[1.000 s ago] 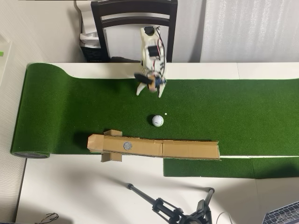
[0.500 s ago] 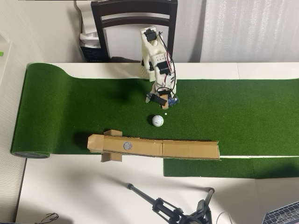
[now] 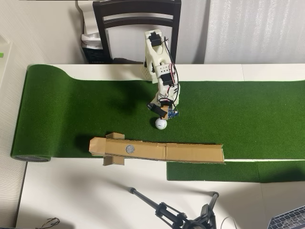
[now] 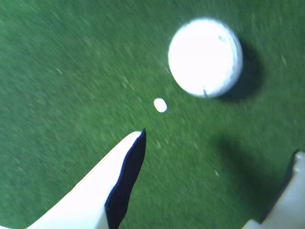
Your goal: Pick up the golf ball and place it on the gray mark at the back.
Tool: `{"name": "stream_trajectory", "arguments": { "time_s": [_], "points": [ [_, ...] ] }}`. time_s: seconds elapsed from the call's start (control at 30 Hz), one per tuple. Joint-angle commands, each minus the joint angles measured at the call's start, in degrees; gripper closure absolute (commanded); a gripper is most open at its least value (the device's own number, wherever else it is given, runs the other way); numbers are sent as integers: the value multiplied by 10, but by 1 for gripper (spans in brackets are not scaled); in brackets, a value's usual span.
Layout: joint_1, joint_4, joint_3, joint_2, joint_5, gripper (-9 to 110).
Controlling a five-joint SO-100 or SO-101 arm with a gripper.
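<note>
The white golf ball [image 3: 161,123] lies on the green turf, just behind the cardboard strip. In the wrist view the golf ball [image 4: 205,57] is at the upper right, with a tiny white flat dot beside it. My gripper [image 3: 164,113] hangs just behind the ball in the overhead view, a short gap away. The wrist view shows my gripper [image 4: 219,143] open, its white fingers spread wide and nothing between them. The gray mark [image 3: 129,149] is a small circle on the tan cardboard, left of the ball.
The cardboard strip [image 3: 190,152] runs along the turf's front edge. A dark chair [image 3: 136,19] stands behind the arm's base. A black tripod [image 3: 171,212] lies on the white table in front, and the turf's rolled end [image 3: 28,155] is at the left.
The arm has stretched forward and down across the turf, bringing the gripper from near the back edge to just behind the golf ball. The ball has not moved.
</note>
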Motion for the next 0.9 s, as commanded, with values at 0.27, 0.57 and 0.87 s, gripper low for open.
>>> {"name": "stream_trajectory", "arguments": {
  "time_s": [0.27, 0.57, 0.87],
  "points": [
    [6, -62, -94, -14, 4, 54],
    [38, -76, -192, -175, -14, 54],
    [36, -69, -225, -225, -31, 54]
  ]
}}
